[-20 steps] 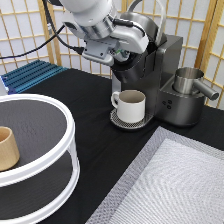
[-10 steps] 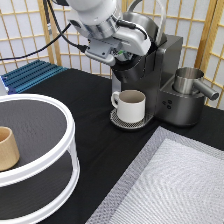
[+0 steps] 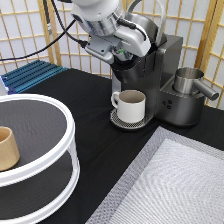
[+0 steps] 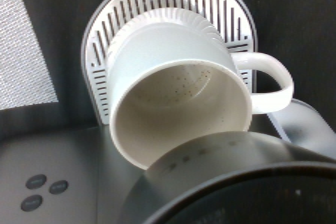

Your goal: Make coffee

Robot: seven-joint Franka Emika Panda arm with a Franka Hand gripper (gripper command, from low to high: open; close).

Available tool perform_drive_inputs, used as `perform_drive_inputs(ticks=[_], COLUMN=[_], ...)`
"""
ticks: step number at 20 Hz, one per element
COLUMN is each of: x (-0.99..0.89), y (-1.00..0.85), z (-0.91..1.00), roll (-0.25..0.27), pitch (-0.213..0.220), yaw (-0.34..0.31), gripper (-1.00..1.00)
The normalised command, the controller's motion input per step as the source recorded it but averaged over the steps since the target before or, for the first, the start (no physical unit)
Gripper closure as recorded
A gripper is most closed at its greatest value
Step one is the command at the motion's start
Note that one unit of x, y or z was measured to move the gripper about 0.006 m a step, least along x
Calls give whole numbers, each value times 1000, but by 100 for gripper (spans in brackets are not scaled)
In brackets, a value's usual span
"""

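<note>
The gripper (image 3: 124,56) hangs low over the brew head of the dark grey coffee machine (image 3: 170,55), near the exterior view's top centre, pressed close against the machine's upper front. Its tip is partly lost against the dark housing there, so I cannot tell whether it is open or closed, or whether it has hold of anything. The coffee pod cannot be made out in either view, so its place relative to the gripper cannot be given.

Straight below the gripper, a white handled mug (image 3: 131,105) stands upright on the machine's round slotted drip tray (image 3: 116,120), handle turned to the exterior view's left. The wrist view looks down into the same mug (image 4: 180,105): its inside is pale and speckled, with no liquid to be seen, and the slotted tray (image 4: 97,65) shows behind it. A dark rounded part of the machine (image 4: 247,180) covers the mug's near rim, and three small round buttons (image 4: 41,192) sit on the grey body beside it.

On the machine's side toward the exterior view's right, a metal jug (image 3: 187,80) with a straight handle rests on a lower step. A white two-tier round rack (image 3: 67,135) fills the exterior view's left, with a tan wooden cup (image 3: 7,148) on its upper shelf, well apart from the gripper. A grey mesh mat (image 3: 175,185) lies at the bottom right on the black table (image 3: 90,100)
</note>
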Motion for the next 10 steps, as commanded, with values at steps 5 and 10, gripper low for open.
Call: perform_drive_inputs(ticks=[5, 10], x=[-53, -159], y=[241, 191], z=[63, 76], roll=[-147, -163], pitch=[-9, -38], yaw=[-112, -131], gripper=[-100, -100])
